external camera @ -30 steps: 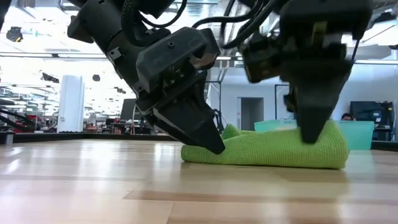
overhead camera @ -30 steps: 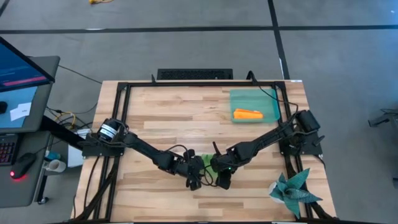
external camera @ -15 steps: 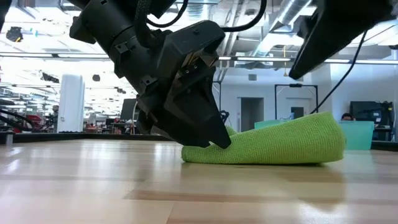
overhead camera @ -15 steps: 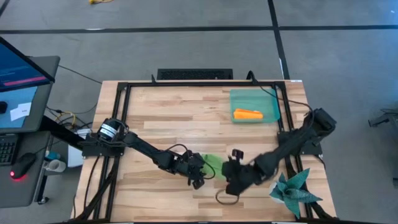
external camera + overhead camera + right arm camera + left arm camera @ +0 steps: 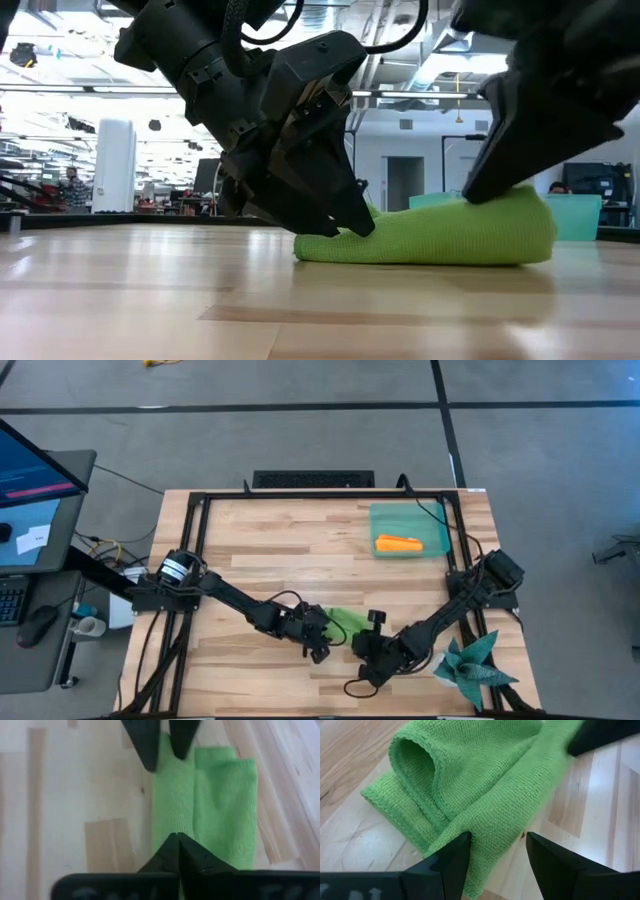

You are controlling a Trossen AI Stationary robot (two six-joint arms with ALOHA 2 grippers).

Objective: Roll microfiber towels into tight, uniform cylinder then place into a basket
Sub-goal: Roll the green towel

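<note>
Two matte black jointed arms with looping cables

Each slim segmented arm carried loose black cables; the left arm's base joint (image 5: 178, 569) showed a silver round cap, and both ended in wedge-shaped, tapered black fingers (image 5: 451, 865) on blocky, angular housings.

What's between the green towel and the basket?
Only bare wooden tabletop, per the high view. The green towel lies between both grippers; the basket holding the rolled orange towel sits apart at the far right corner.

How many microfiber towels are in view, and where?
2. The rolled orange towel lies in the teal basket at the table's far right; the green towel lies on the table's near middle between both grippers.
</note>
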